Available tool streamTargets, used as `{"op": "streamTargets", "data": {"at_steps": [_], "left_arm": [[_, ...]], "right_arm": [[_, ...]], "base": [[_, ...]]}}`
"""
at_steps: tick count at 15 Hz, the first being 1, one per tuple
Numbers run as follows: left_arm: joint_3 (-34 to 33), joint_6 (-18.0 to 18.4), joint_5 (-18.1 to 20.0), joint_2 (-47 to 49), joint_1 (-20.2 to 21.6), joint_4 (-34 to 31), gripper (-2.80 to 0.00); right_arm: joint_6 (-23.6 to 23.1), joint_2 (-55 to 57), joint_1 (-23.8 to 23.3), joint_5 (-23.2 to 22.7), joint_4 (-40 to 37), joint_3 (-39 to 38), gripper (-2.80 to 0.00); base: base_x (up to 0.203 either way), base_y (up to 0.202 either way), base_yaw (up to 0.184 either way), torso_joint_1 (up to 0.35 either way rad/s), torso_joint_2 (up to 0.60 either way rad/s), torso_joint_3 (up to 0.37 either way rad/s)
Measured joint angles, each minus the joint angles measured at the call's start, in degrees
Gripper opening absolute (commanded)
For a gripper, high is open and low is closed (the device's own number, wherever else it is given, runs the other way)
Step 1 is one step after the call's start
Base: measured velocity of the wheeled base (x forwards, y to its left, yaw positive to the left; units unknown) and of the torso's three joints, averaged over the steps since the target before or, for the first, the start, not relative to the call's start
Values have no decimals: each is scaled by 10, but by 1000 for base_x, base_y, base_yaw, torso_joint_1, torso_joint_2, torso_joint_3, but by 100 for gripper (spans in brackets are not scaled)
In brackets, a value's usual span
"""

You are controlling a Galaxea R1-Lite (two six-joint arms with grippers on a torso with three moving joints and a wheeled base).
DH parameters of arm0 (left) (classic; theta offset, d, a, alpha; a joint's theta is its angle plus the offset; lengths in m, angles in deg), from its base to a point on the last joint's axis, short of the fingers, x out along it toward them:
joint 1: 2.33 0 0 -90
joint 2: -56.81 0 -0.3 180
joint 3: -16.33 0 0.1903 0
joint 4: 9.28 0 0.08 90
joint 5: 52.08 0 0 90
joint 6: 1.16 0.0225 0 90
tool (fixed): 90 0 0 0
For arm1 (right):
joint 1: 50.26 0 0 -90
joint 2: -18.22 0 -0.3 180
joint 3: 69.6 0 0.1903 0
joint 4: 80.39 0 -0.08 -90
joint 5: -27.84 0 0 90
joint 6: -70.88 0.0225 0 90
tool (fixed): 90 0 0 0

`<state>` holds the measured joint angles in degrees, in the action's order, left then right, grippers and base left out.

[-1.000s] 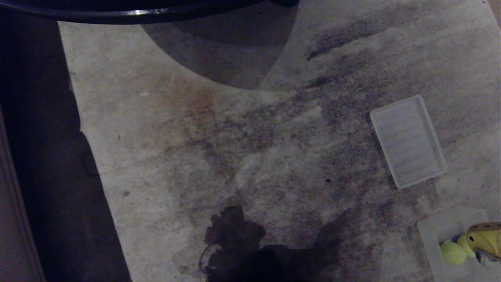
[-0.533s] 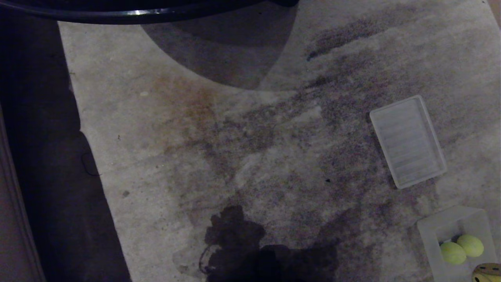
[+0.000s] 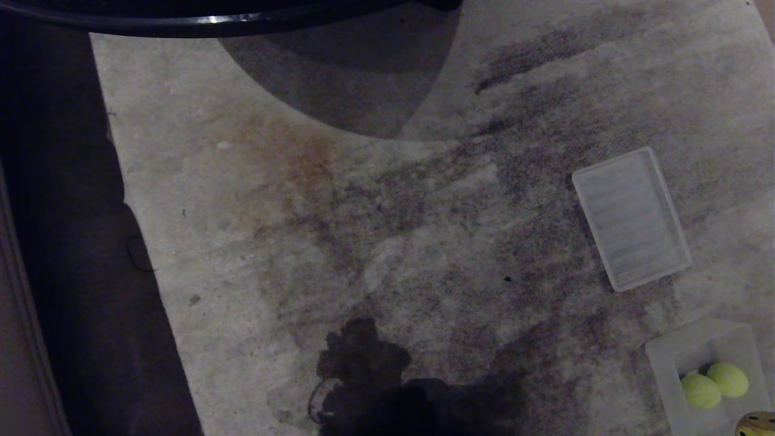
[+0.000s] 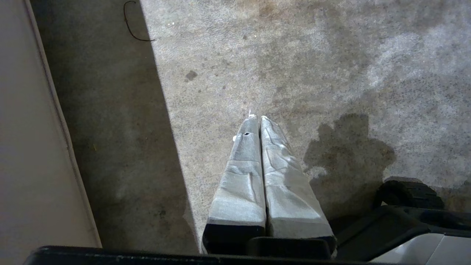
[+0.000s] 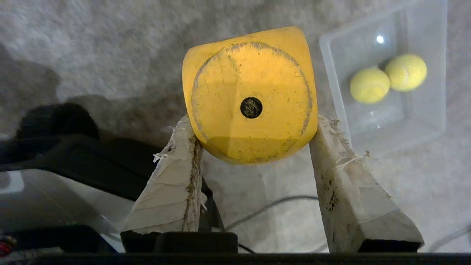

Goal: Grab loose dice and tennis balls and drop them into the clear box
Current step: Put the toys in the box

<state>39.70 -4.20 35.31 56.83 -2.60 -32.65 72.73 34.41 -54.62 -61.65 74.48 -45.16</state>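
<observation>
Clear box (image 3: 672, 363) open-topped; tennis balls (image 3: 714, 384) fill middle; lid (image 3: 629, 218) well apart on carpet (image 3: 363, 212).

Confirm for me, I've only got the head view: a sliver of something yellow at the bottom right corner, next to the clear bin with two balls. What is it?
Observer: The right wrist view shows the yellow rounded-corner die, one black pip facing the camera.
Operator: Is it held?
Observer: Yes. The right gripper has its taped fingers pressed on opposite sides of the die, which is off the carpet.
Operator: Is it over the bin?
Observer: Not over it. In that view the shallow translucent plastic box sits beside the die, with both fuzzy yellow-green tennis balls inside, touching.
Operator: Left arm?
Observer: The left gripper is shut and empty, above bare carpet.
</observation>
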Motion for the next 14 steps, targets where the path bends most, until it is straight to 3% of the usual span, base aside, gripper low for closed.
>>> {"op": "streamTargets", "data": {"at_steps": [4, 14], "left_arm": [[0, 0, 0, 0, 0, 0, -280], [0, 1, 1, 0, 0, 0, -280]], "right_arm": [[10, -42, 52, -1, 5, -5, -280], [12, -160, 48, -2, 6, -6, -280]], "base": [[0, 0, 0, 0, 0, 0], [0, 0, 0, 0, 0, 0]]}}
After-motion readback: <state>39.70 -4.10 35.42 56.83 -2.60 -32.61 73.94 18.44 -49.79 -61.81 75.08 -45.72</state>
